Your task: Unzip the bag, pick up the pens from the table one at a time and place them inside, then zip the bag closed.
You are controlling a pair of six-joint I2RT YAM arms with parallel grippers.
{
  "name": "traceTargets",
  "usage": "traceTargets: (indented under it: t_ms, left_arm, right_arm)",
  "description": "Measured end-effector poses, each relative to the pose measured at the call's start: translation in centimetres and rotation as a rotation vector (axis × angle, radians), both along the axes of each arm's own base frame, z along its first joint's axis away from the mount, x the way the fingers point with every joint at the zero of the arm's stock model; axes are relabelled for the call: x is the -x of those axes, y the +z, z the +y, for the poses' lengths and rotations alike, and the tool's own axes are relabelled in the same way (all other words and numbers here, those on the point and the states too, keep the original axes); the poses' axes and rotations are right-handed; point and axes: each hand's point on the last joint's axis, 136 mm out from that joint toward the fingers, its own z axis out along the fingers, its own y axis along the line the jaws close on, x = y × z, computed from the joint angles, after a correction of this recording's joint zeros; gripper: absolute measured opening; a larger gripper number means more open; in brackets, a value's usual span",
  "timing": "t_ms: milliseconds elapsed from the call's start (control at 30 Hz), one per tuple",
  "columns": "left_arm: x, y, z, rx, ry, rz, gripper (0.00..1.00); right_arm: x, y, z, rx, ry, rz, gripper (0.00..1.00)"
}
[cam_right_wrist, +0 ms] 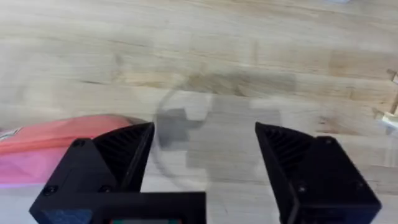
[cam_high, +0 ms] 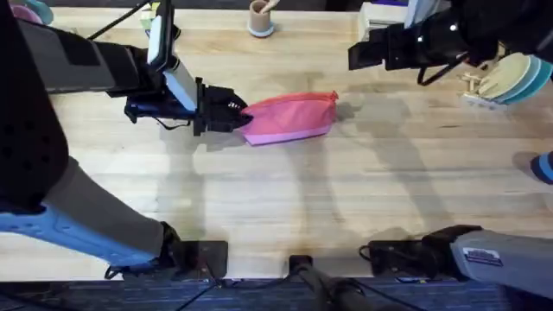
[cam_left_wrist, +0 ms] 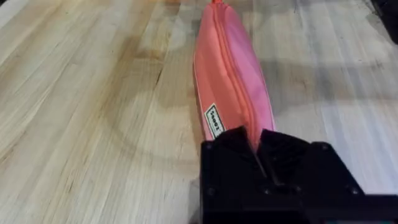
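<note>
The pink bag (cam_high: pixel 289 117) lies on the table (cam_high: pixel 276 207) near the middle, its zipper line running along the top (cam_left_wrist: pixel 230 74). My left gripper (cam_high: pixel 238 115) is at the bag's left end, shut on the fabric there (cam_left_wrist: pixel 258 146). My right gripper (cam_high: pixel 354 55) hovers above the table to the right of and beyond the bag, open with nothing between its fingers (cam_right_wrist: pixel 205 155). In the right wrist view the bag's end (cam_right_wrist: pixel 50 143) shows beside one finger. The pens are out of view.
A tan cup (cam_high: pixel 261 17) stands at the back edge. A rack with pale plates (cam_high: pixel 510 78) sits at the far right, and a blue object (cam_high: pixel 544 166) lies at the right edge. Bare wood stretches in front of the bag.
</note>
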Motion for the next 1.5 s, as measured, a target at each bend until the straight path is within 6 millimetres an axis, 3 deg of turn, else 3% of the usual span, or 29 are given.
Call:
traceTargets:
  t_ms: [267, 333, 400, 533, 567, 1100, 1200, 1500]
  left_arm:
    - [0.0, 0.0, 0.0, 0.000, 0.000, 0.000, 0.053]
    - [0.0, 0.0, 0.0, 0.000, 0.000, -0.001, 0.106]
    - [0.0, 0.1, 0.0, 0.003, 0.001, -0.002, 0.288]
    - [-0.1, 0.2, 0.1, 0.011, 0.006, -0.002, 0.919]
    - [-0.1, 0.2, 0.1, 0.012, 0.007, -0.001, 0.974]
    - [0.6, 0.7, 0.0, 0.014, 0.007, 0.045, 0.995]
    - [0.8, 2.0, 0.3, -0.034, 0.005, 0.033, 0.995]
    - [-0.2, 8.8, 1.9, -0.228, 0.124, -0.076, 0.996]
  right_arm:
    - [1.9, 1.7, 1.3, -0.004, 0.049, -0.016, 0.997]
    - [2.0, 1.9, 1.5, -0.006, 0.056, -0.023, 0.998]
    - [2.1, 2.0, 1.5, -0.005, 0.058, -0.024, 0.997]
    - [2.1, 1.9, 1.5, -0.004, 0.058, -0.023, 0.997]
    - [2.1, 1.9, 1.5, -0.004, 0.058, -0.023, 0.998]
    - [2.1, 1.9, 1.5, -0.002, 0.062, -0.023, 0.998]
    - [2.1, 1.9, 1.5, -0.002, 0.062, -0.023, 0.998]
    - [2.1, 1.9, 1.5, -0.002, 0.062, -0.023, 0.998]
